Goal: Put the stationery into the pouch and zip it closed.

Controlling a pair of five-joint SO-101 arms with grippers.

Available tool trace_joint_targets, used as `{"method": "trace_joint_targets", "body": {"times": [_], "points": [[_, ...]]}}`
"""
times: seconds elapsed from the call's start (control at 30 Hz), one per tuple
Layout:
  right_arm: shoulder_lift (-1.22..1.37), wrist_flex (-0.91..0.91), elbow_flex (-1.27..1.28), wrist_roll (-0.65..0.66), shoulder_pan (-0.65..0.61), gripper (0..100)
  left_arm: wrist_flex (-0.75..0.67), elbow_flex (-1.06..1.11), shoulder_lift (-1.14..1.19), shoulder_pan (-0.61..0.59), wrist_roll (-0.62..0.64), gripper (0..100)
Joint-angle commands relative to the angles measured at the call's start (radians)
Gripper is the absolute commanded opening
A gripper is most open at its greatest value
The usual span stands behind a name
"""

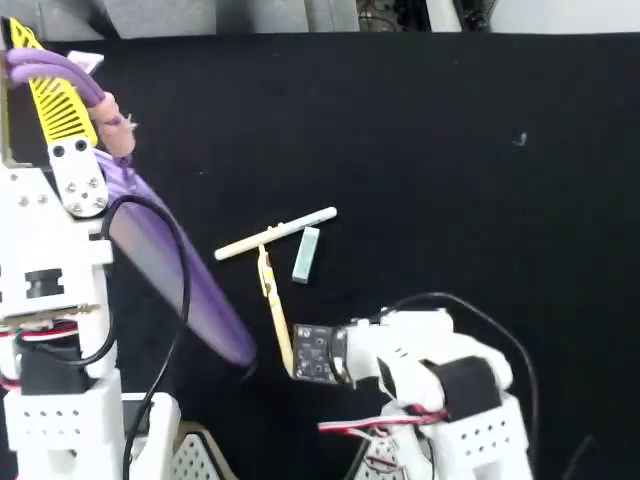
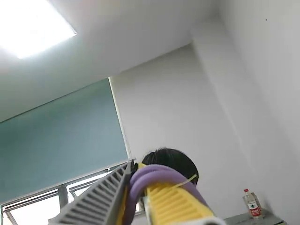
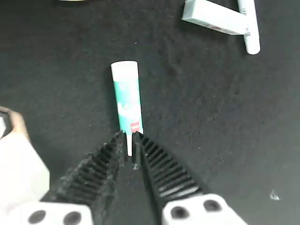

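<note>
My left gripper [image 1: 45, 62] is raised at the far left, shut on the top edge of the purple pouch [image 1: 215, 312], which hangs slanting down to the table. The pouch's purple edge [image 2: 159, 176] wraps over the yellow finger [image 2: 173, 206]. On the black table lie a white pen [image 1: 275, 232] and a pale teal box [image 1: 306, 253]. A teal-and-white tube [image 3: 126, 101] lies in line with my right gripper [image 3: 129, 139], whose tips are shut above its near end. The box [image 3: 213, 16] and pen [image 3: 248, 23] lie beyond the tube.
The black tabletop [image 1: 480, 180] stretches wide on the right and far side. Both arm bases [image 1: 60, 420] stand at the near edge, with a black cable [image 1: 185, 270] looping across the pouch. The right arm's body [image 1: 440, 380] sits low at the front.
</note>
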Motion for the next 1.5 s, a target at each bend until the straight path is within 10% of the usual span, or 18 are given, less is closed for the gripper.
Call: {"method": "trace_joint_targets", "body": {"times": [0.0,0.27,0.57,0.8,1.47], "points": [[0.308,0.020,-0.202,0.002,-0.006,2.5,-0.005,0.024,-0.003,-0.008,0.011,3],[0.777,0.063,-0.443,0.008,-0.009,9.8,-0.012,0.073,0.002,-0.101,0.003,3],[0.812,-0.075,-0.277,-0.028,-0.127,10.1,-0.385,0.148,0.094,-0.352,0.009,3],[0.820,-0.368,-0.082,-0.054,-0.138,22.2,-0.396,0.140,0.176,-0.429,0.009,3],[1.264,-0.517,-0.180,-0.055,-0.132,16.8,-0.394,0.156,0.184,-0.441,0.011,3]]}}
